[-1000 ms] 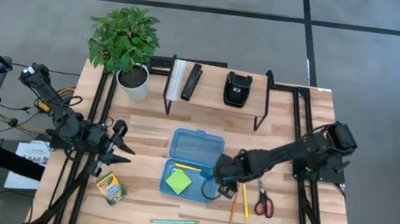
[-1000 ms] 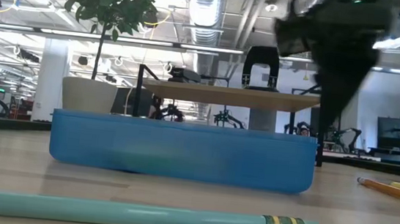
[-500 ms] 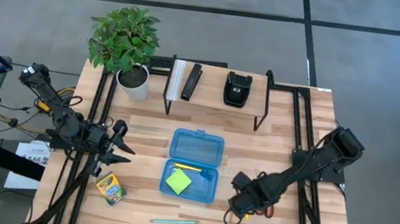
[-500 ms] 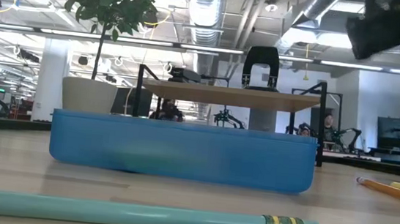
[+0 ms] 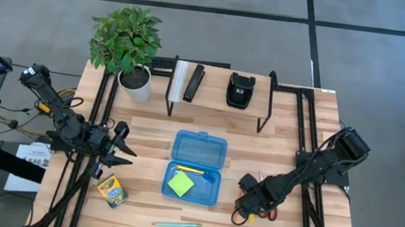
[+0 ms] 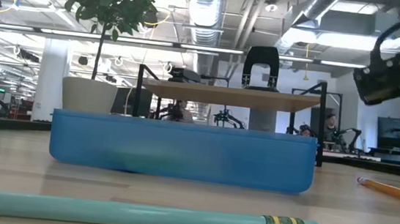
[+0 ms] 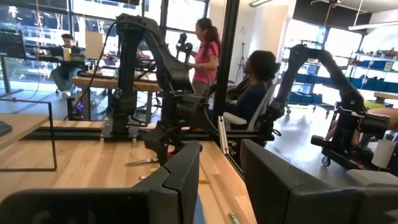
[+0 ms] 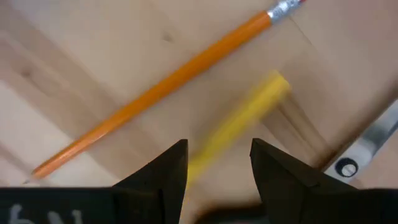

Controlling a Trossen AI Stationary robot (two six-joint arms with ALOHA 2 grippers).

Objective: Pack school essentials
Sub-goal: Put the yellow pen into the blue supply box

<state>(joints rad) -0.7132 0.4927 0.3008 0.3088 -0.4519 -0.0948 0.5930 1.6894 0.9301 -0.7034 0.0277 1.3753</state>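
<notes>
The left gripper point(image 5: 125, 150) waits at the table's point(image 5: 153, 134) left edge, fingers slightly apart and empty. The crayon box point(image 5: 111, 190) lies near the front-left corner, the teal pencil point(image 5: 177, 225) along the front edge. A lime sticky-note pad point(image 5: 181, 182) sits in the open blue box point(image 5: 198, 149) mid-table. Toward the front right, the right gripper point(image 8: 217, 163) straddles the yellow pencil point(image 8: 239, 122), fingers apart, with the orange pencil point(image 8: 168, 84) just beside it and the red-handled scissors point(image 5: 271, 212) close by.

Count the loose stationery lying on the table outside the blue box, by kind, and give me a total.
Pencils: 3 (orange pencil, yellow pencil, teal pencil)
Crayon box: 1
Scissors: 1, partly hidden under the right arm
Total: 5
</notes>
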